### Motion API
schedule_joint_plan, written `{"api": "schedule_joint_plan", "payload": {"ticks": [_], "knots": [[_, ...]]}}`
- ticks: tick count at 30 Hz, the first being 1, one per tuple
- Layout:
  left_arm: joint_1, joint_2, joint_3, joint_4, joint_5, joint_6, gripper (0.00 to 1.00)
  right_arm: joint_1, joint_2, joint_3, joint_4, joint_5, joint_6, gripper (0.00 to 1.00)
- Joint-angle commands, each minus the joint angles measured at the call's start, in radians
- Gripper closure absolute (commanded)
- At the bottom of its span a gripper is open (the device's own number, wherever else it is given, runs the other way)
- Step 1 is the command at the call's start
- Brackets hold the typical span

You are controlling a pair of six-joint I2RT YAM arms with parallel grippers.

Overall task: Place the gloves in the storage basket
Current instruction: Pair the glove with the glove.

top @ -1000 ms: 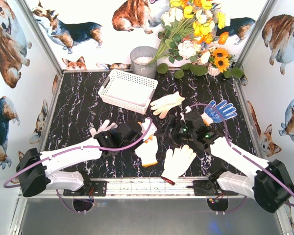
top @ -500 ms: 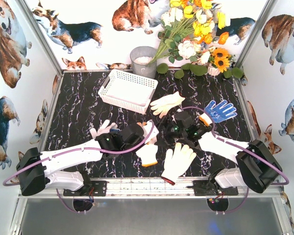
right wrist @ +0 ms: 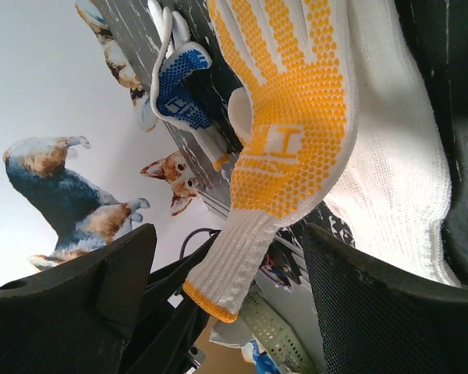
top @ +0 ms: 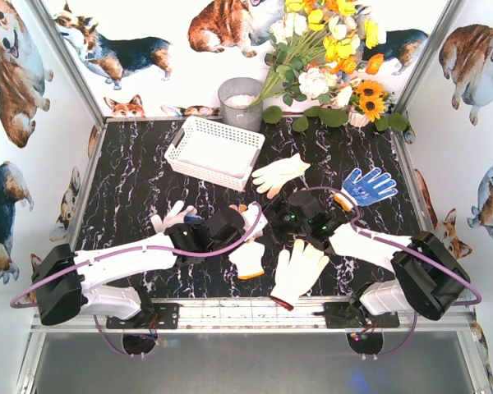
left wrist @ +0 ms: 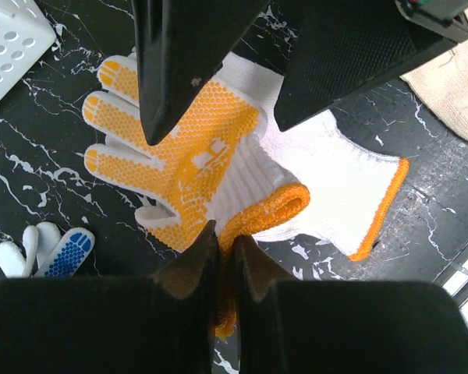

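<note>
The storage basket [top: 216, 149] stands at the far side of the bench [top: 131, 189], left of centre. No glove is inside it; every glove in view lies outside, on the bench.

The left gripper [left wrist: 223, 238] is at mid-bench, well apart from the basket. Its jaws are together, clamped on the orange cuff of the orange-palmed glove [left wrist: 191, 152]. The right gripper [right wrist: 226, 234] faces it with jaws wide apart, straddling that glove and gripping nothing.

The orange-palmed glove lies dotted side up, partly across a white glove with orange cuff [left wrist: 335, 187]. Its cuff curls upward into the left grip. Whether its fingers are off the bench cannot be told.

A large white glove [top: 298, 271] lies near the front edge, a cream glove [top: 281, 173] just beside the basket, a blue-dotted glove [top: 367, 185] to the right, and a small white glove [top: 172, 215] to the left.

Assessment: the step in hand is the pick-up of one glove, with none stored yet. The next move calls for a lift high enough to free it from the glove beneath. It must then be carried toward the far side, over the basket rim and released inside. The right gripper would need to stay clear of that path.
</note>
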Motion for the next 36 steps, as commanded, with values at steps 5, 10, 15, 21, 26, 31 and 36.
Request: {"api": "schedule_joint_plan", "payload": {"ticks": [5, 10, 15, 21, 26, 31, 36], "knots": [[-0.008, -0.007, 0.01, 0.026, -0.045, -0.02, 1.0, 0.036, -0.033, -0.028, 0.001, 0.12, 0.125, 0.24], [-0.008, -0.022, 0.005, 0.036, -0.038, -0.025, 1.0, 0.075, -0.024, -0.012, -0.006, 0.147, 0.157, 0.25], [-0.007, -0.04, -0.004, 0.048, 0.013, -0.024, 1.0, 0.082, 0.006, -0.008, 0.039, 0.15, 0.206, 0.33], [-0.008, -0.037, -0.001, 0.04, 0.041, -0.017, 1.0, 0.086, 0.053, -0.015, 0.119, 0.116, 0.208, 0.66], [-0.008, -0.041, 0.001, 0.033, 0.015, -0.018, 0.79, 0.086, 0.052, -0.045, 0.144, 0.132, 0.211, 0.96], [-0.008, -0.069, 0.009, 0.029, -0.034, -0.055, 0.43, 0.086, 0.04, -0.083, 0.149, 0.145, 0.215, 1.0], [-0.008, -0.144, 0.0, 0.051, -0.138, -0.204, 0.25, 0.086, 0.035, -0.108, 0.159, 0.162, 0.218, 1.0]]}}
